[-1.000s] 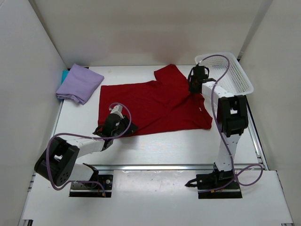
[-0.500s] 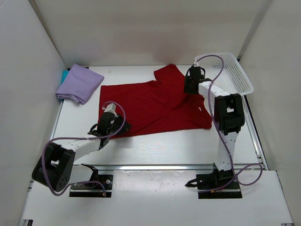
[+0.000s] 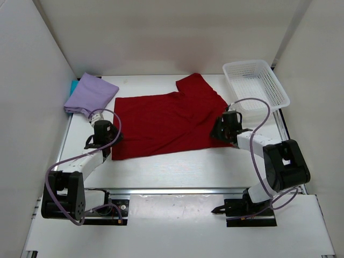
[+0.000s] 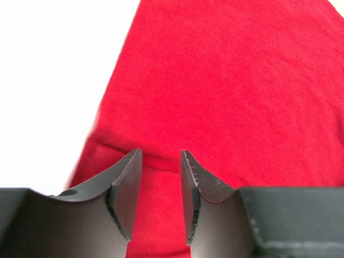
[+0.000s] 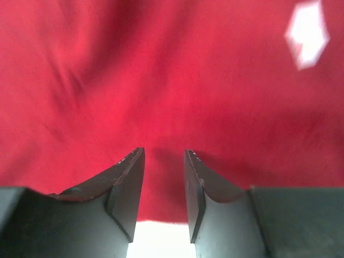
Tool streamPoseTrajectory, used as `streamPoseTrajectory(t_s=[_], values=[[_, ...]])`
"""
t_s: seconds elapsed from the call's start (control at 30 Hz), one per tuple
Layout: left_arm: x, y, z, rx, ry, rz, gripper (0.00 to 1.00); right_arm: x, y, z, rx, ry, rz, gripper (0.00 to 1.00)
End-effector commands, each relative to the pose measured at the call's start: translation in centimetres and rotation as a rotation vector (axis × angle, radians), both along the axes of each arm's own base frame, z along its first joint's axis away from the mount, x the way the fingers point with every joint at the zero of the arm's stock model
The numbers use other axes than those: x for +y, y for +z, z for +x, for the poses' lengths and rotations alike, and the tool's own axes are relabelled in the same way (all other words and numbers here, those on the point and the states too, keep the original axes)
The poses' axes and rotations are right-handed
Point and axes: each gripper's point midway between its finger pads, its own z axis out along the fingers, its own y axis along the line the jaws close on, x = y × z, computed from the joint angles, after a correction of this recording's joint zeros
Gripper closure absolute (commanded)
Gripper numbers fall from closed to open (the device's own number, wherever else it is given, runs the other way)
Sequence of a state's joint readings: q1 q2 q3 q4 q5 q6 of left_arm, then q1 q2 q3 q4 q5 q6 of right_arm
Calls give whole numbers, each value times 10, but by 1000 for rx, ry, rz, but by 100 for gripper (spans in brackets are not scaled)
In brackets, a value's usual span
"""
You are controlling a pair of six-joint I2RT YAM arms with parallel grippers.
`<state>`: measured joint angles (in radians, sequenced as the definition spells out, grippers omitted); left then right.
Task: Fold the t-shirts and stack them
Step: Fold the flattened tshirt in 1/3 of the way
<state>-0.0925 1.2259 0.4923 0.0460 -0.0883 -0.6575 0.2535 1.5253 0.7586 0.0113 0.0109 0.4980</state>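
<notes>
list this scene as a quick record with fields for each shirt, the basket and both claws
red t-shirt: spread flat in the middle of the table, folded in half lengthwise
lavender t-shirt: folded, far left corner
teal t-shirt: only a sliver shows at the lavender one's left edge
basket: white mesh, far right corner
left claw: open, low over the red shirt's near left corner
right claw: open, low over the red shirt's near right edge
</notes>
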Motion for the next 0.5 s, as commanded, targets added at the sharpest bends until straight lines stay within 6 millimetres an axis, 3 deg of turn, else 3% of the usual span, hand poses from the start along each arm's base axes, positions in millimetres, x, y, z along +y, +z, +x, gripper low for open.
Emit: streamPoseTrajectory(t_s=[0.0, 0.13, 0.2, 0.3, 0.47], values=[[21, -5, -5, 29, 71, 58, 54, 14, 24, -3, -105, 10, 130, 66], [37, -7, -6, 37, 127, 61, 50, 14, 29, -21, -136, 44, 172, 65], [43, -7, -5, 41, 139, 65, 63, 16, 35, -25, -164, 57, 189, 65], [47, -18, -13, 112, 142, 108, 67, 19, 33, -33, -167, 72, 190, 64], [48, -22, -12, 162, 137, 125, 63, 20, 34, -36, -181, 85, 223, 63]])
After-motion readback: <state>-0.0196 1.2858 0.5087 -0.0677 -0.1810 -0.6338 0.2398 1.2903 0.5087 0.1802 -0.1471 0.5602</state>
